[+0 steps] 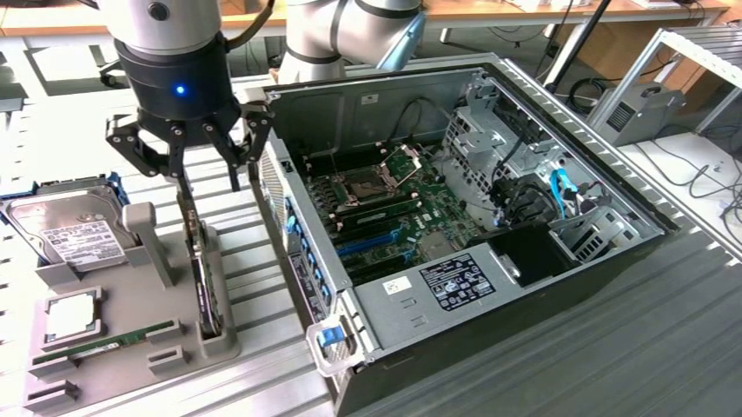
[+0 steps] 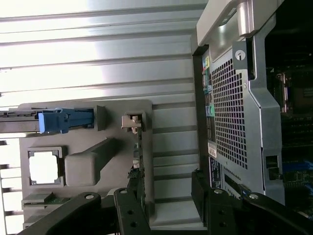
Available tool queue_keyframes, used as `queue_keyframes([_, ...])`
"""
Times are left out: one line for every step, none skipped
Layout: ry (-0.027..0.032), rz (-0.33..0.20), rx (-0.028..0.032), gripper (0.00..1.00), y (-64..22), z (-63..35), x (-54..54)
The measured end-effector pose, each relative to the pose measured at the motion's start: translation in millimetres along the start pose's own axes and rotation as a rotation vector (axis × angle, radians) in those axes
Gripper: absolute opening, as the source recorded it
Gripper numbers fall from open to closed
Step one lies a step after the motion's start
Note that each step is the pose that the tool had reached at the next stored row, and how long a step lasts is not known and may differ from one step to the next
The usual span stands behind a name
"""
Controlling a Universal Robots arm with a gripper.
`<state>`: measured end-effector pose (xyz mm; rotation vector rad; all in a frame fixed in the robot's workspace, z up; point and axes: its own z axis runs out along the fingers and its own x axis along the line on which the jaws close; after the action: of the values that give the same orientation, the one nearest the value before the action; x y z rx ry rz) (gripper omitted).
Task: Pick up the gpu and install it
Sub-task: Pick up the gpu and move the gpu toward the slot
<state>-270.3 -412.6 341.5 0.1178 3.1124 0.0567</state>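
Ribbed grey metal forms the table [image 1: 579,347], with lab benches and cables behind it. On it sits a grey parts holder [image 1: 139,365] [image 2: 112,110], and right beside the holder stands an open computer case [image 1: 347,104] [image 2: 230,112] with its motherboard [image 1: 383,208] exposed.

The gpu [image 1: 207,278] [image 2: 138,161] stands on edge in a long slot along the side of the holder nearest the case, its silver bracket end rising above the slot. At the holder's far side from the case lies a hard drive [image 1: 69,230] with a white label. A CPU [image 1: 72,317] [image 2: 44,166] and a narrow green RAM stick [image 1: 104,343] sit in their own recesses of the holder, apart from the gpu.

Over the bracket end of the holder's gpu slot hangs the robot arm [image 1: 174,43], and its black fingers [image 1: 139,152] [image 2: 129,210] are spread wide, gripping nothing. In the wrist view the card's thin edge runs close beside one finger, with the other finger well over toward the case. Whether that finger touches the card I cannot tell.
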Motion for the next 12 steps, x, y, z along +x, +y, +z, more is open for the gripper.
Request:
queue_keyframes([0.0001, 0.0, 0.0001, 0.54, 0.8, 0.5, 0.1])
queue_keyframes([0.0, 0.0, 0.0, 0.54, 1.8, 1.2, 0.2])
queue_keyframes([0.0001, 0.0, 0.0, 0.54, 2.6, 1.8, 0.2])
queue_keyframes([0.0, 0.0, 0.0, 0.54, 3.4, 2.3, 0.3])
queue_keyframes([0.0001, 0.0, 0.0001, 0.54, 4.0, 2.7, 0.4])
queue_keyframes([0.0001, 0.0, 0.0001, 0.54, 4.7, 3.1, 0.5])
queue_keyframes([0.0001, 0.0, 0.0001, 0.54, 5.4, 3.5, 0.5])
queue_keyframes([0.0001, 0.0, 0.0, 0.54, 6.7, 4.0, 0.7])
queue_keyframes([0.0001, 0.0, 0.0001, 0.54, 8.0, 4.3, 0.7])
queue_keyframes([0.0, 0.0, 0.0, 0.54, 9.9, 5.0, 0.9])
queue_keyframes([0.0001, 0.0, 0.0, 0.54, 11.3, 5.4, 1.0])
queue_keyframes([0.0, 0.0, 0.0, 0.54, 13.6, 6.0, 1.2])
